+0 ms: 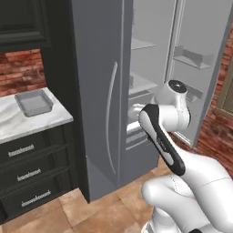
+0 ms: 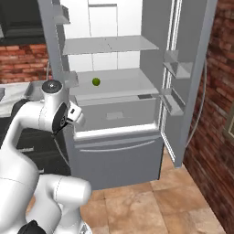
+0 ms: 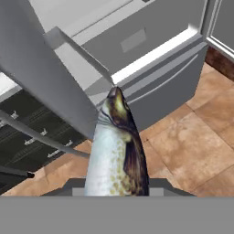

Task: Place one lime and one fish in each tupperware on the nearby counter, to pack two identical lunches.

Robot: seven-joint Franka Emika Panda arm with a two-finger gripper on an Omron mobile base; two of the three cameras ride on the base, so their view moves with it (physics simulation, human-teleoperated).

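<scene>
A speckled silver-and-brown fish [image 3: 116, 146] stands head-up between the fingers of my gripper [image 3: 116, 188], which is shut on it in front of the open fridge. A green lime [image 2: 96, 82] lies on the middle fridge shelf [image 2: 123, 82]. One grey tupperware [image 1: 34, 102] sits on the marble counter [image 1: 18, 123] left of the fridge, and nothing shows inside it. In the right base view my hand [image 2: 75, 114] hangs at the fridge's lower left corner, well below and left of the lime. In the left base view the hand is partly hidden behind the open left door.
The open left fridge door [image 1: 102, 91] with its long handle stands between my hand and the counter. The right door [image 2: 187, 77] is swung open, with bins on its inside. Black drawers [image 3: 27, 137] lie left of the fish. Brown tiled floor [image 3: 196, 141] spreads below.
</scene>
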